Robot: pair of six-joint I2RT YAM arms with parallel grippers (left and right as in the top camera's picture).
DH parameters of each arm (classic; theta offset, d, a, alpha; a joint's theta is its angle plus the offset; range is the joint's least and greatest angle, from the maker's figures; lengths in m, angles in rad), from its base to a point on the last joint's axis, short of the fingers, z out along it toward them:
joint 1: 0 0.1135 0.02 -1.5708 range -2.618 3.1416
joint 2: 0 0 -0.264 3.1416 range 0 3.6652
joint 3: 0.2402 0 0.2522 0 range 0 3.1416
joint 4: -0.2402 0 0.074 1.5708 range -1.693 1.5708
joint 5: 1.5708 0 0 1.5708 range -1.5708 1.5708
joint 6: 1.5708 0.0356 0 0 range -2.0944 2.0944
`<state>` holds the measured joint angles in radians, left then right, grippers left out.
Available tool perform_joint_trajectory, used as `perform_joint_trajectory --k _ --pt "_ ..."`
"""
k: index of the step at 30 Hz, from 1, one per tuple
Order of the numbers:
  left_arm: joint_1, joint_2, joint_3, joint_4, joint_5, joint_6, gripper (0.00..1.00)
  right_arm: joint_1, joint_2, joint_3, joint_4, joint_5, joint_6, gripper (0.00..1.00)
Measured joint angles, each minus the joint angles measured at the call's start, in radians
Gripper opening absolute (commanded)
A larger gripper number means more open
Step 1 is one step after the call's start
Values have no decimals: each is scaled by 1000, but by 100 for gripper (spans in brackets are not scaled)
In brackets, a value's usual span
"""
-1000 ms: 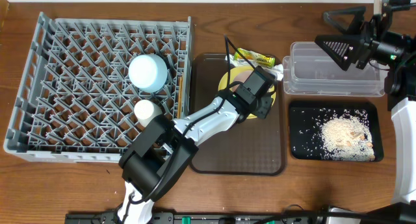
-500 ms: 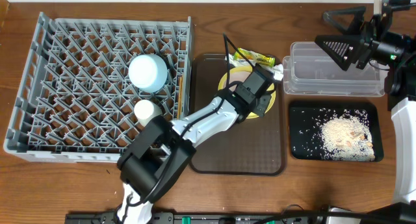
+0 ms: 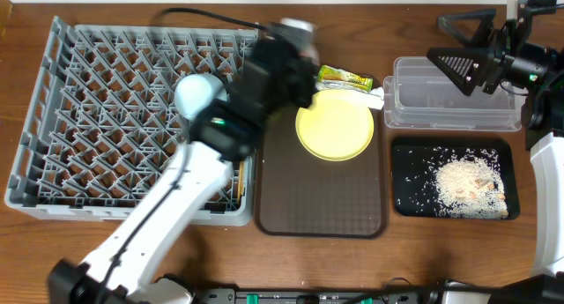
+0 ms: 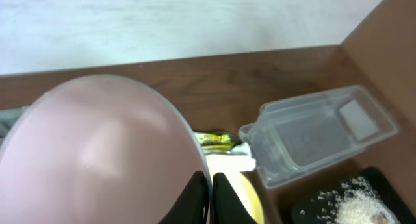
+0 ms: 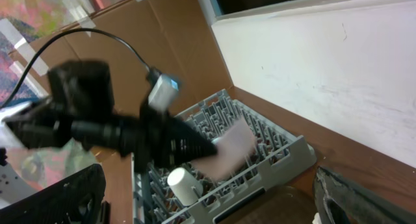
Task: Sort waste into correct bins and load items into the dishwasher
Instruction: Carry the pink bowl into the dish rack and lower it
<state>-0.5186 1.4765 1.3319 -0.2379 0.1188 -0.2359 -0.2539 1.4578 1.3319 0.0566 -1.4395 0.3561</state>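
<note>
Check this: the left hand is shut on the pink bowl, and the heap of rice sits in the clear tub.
Wrong bin. The heap of rice sits in the black tray beside the clear tub; the overhead view shows it. The left hand is shut on the pink bowl.

Blurred left arm (image 3: 238, 110) overhead, pink bowl (image 4: 97, 152) cut off by left wrist view's bottom edge, white cup (image 5: 183, 184) hidden overhead
</note>
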Motion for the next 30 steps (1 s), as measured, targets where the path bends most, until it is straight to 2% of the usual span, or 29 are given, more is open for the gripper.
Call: perform_joint_trajectory --k 3,10,17,20,24,28,30 --pt "142 -34 0 -29 135 -49 8 0 0 0 1 0 0 99" --pt "590 -41 0 -29 610 -246 8 0 0 0 0 0 0 99" --pt "949 8 0 -29 1031 -374 8 0 0 0 0 0 0 99" --pt "1030 63 0 -58 1214 -400 8 0 0 0 0 0 0 99" --pt "1091 124 -5 -186 1337 -384 8 0 0 0 0 0 0 99" --pt "1125 130 -27 -384 1386 -296 8 0 0 0 0 0 0 99" --pt "1139 130 -39 -521 1403 -198 8 0 0 0 0 0 0 99"
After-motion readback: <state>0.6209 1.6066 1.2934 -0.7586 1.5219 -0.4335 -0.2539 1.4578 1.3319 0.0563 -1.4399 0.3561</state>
